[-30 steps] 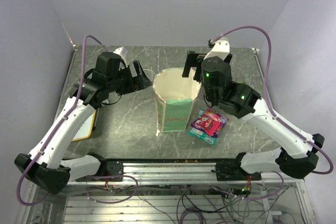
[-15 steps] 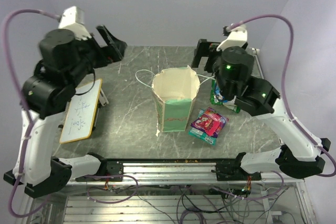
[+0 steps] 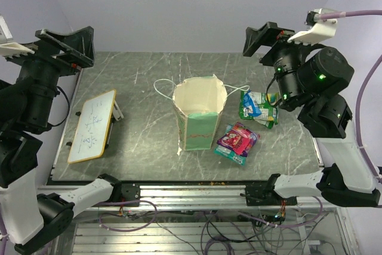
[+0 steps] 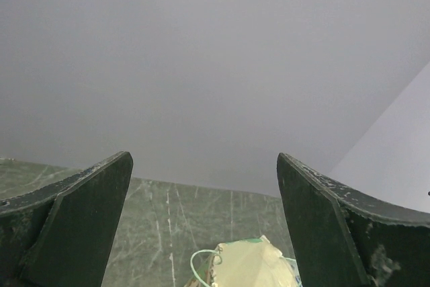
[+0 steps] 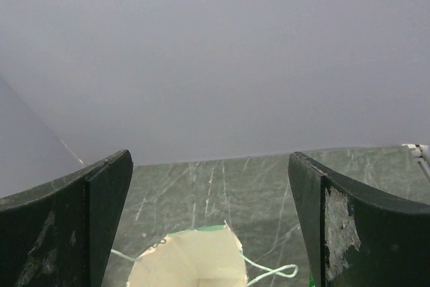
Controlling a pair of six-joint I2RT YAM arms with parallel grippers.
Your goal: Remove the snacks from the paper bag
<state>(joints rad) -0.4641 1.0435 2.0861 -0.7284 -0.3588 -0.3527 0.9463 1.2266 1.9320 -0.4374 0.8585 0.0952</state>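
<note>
Sitting out on the table [image 3: 149, 67], a magenta packet [image 3: 237, 141] and a green-and-white packet [image 3: 258, 107] are lying just right of the upright paper bag [image 3: 200, 132], so the emptying is looking mostly done. Whether more is hiding inside, I cannot tell. The left gripper [image 4: 203, 159] and right gripper [image 5: 209, 156] are hanging high, jaws spread wide, gripping nothing.

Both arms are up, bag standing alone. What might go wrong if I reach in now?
1. Nothing holds the paper bag: left gripper and right gripper are both open and raised, so a one-armed reach may tip it.
2. Its string handles loop loose beside the mouth; a finger may snag one.
3. The magenta packet and green-and-white packets lie close on the right; a descending arm may sweep them.
</note>
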